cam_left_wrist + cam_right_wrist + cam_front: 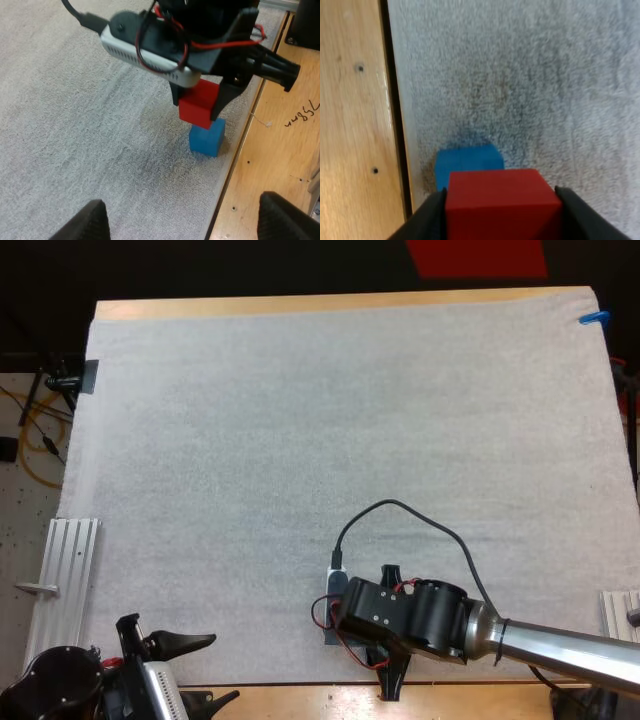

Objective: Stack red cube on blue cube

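1. The red cube is gripped from both sides by the right gripper, whose two black fingers press flat against its opposite faces.
2. It sits just over the blue cube and a little off-centre. I cannot tell whether the two cubes touch or a thin gap remains.
3. The blue cube stands on the white mat, close to its near edge and beside the bare strip of wooden table.
4. In the high view the right arm reaches in from the right, and its gripper hangs over the mat's near edge, covering both cubes.
5. The left gripper is at the near left corner, well apart from the cubes. Its fingers are spread wide and hold nothing.
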Action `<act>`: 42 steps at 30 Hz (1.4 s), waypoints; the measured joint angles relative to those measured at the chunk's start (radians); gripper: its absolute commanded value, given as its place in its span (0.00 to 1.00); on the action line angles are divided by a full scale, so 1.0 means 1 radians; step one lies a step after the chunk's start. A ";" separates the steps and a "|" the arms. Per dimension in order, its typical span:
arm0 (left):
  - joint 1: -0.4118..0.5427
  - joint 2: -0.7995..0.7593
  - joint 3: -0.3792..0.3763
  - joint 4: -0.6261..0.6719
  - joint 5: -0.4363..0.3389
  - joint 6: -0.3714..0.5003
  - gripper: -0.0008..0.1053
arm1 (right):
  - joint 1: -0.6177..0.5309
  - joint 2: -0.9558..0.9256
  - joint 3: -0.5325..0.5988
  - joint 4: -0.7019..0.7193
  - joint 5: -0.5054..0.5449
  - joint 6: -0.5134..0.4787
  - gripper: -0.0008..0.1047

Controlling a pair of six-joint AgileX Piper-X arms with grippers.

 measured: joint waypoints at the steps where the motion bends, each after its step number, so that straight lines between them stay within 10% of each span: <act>1: 0.000 0.000 0.000 0.000 0.000 0.000 0.59 | 0.000 0.000 0.007 -0.002 0.000 -0.002 0.36; 42: 0.000 0.000 0.000 0.000 0.000 0.000 0.59 | 0.000 0.000 0.123 -0.148 -0.027 -0.009 0.37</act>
